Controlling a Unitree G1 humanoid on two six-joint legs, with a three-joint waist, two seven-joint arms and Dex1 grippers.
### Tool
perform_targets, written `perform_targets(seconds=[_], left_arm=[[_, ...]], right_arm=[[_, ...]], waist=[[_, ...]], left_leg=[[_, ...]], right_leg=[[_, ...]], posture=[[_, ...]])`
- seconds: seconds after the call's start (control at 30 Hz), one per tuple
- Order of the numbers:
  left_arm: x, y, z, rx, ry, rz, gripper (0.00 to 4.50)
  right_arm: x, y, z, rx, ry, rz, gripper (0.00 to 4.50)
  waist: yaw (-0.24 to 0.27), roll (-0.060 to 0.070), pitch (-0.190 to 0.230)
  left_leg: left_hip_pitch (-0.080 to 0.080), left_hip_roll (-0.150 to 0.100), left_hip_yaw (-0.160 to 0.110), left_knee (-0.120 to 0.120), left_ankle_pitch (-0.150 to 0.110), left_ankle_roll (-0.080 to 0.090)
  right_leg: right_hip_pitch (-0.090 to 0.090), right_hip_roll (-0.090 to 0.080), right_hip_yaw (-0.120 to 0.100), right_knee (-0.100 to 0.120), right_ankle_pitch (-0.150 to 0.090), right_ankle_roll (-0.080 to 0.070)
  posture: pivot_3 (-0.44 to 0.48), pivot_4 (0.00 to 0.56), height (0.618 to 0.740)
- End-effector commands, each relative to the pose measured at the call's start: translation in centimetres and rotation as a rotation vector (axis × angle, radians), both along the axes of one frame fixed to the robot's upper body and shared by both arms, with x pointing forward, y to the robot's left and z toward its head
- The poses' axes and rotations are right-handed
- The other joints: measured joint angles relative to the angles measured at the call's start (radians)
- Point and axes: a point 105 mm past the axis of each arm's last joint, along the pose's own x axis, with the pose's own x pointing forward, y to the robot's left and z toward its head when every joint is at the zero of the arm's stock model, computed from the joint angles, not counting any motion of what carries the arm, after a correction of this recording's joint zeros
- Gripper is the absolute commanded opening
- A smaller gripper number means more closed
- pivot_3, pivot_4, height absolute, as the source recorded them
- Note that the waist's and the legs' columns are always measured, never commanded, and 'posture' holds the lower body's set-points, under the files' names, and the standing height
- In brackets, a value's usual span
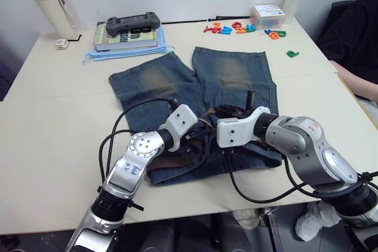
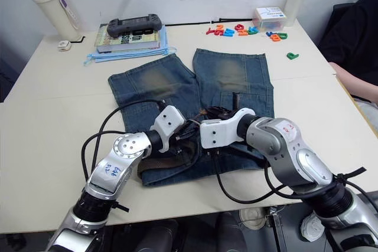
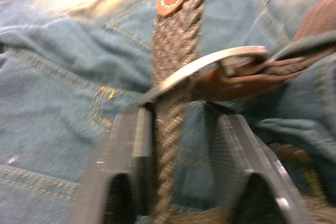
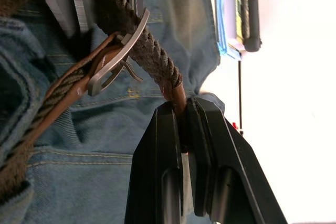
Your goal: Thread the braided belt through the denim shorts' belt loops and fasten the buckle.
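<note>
Right fingers (image 4: 168,145) pinching braided belt (image 4: 149,56) tip beyond buckle (image 4: 118,51)

Cream table (image 1: 53,116), denim shorts (image 1: 230,78), book (image 1: 127,38), bottle (image 1: 50,7), letters (image 1: 236,28)

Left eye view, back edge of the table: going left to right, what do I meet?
Cream bottle with purple lid → small white square object → dark grey game controller on a book → scattered coloured plastic letters → clear box with white label → green plastic piece.
</note>
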Motion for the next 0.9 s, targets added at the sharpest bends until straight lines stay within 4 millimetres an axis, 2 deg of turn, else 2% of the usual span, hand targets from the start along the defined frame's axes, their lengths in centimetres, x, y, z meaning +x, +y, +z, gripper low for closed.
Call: perform_targets(seconds=[0.03,0.17,0.33,0.53,0.57,0.7,0.9], left_arm=[[-1.9,1.4,2.5,-0.122,-0.046,-0.087,1.69],[-3.3,3.8,2.2,-0.146,-0.025,-0.104,1.69],[-4.2,5.9,0.2,-0.122,0.051,-0.074,1.69],[-4.0,5.5,-0.1,-0.118,0.053,-0.067,1.69],[-4.0,5.4,0.0,-0.118,0.051,-0.07,1.69],[-4.1,5.3,-0.2,-0.094,0.04,-0.086,1.69],[-4.7,5.6,-1.7,-0.004,0.058,-0.125,1.69]], right_arm=[[0.1,-1.4,3.0,0.027,-0.147,-0.051,0.0],[-0.2,-1.8,4.4,0.016,-0.256,-0.047,0.0],[-1.3,-1.9,6.5,-0.024,-0.425,0.003,0.0],[-2.2,-2.0,6.4,-0.08,-0.456,0.044,0.0],[-2.2,-2.3,6.5,-0.102,-0.471,0.037,0.0],[-0.9,-5.7,6.7,-0.22,-0.453,-0.09,0.0],[-0.7,-5.9,7.4,-0.149,-0.448,-0.122,0.0]], waist=[[-0.003,0.0,0.0],[-0.005,0.0,0.0],[-0.001,0.0,0.0],[0.002,0.0,0.0],[0.001,0.0,0.0],[0.0,0.0,0.0],[-0.004,0.0,0.0]], left_leg=[[0.0,0.0,0.0,0.0,0.0,0.0],[0.001,0.001,0.001,-0.001,0.0,0.0],[0.0,0.0,0.001,0.0,0.0,0.0],[0.0,0.0,0.001,0.0,0.0,0.0],[0.0,0.0,0.001,0.0,0.0,0.0],[0.001,0.0,0.002,-0.001,0.0,0.0],[0.001,0.001,0.002,-0.001,0.0,0.0]], right_leg=[[0.0,0.0,0.0,0.0,0.0,0.0],[-0.001,0.0,0.001,0.001,0.0,0.0],[-0.001,0.0,0.001,0.0,0.0,0.0],[0.0,0.0,0.001,0.0,0.0,0.0],[0.0,0.0,0.001,0.0,0.0,0.0],[0.0,0.0,0.002,0.0,0.0,0.0],[0.0,0.0,0.002,0.0,0.0,-0.001]], posture=[[0.0,0.15,0.707],[0.0,0.15,0.707],[0.0,0.15,0.707],[0.0,0.15,0.707],[0.0,0.15,0.707],[0.0,0.15,0.707],[0.0,0.15,0.707]])
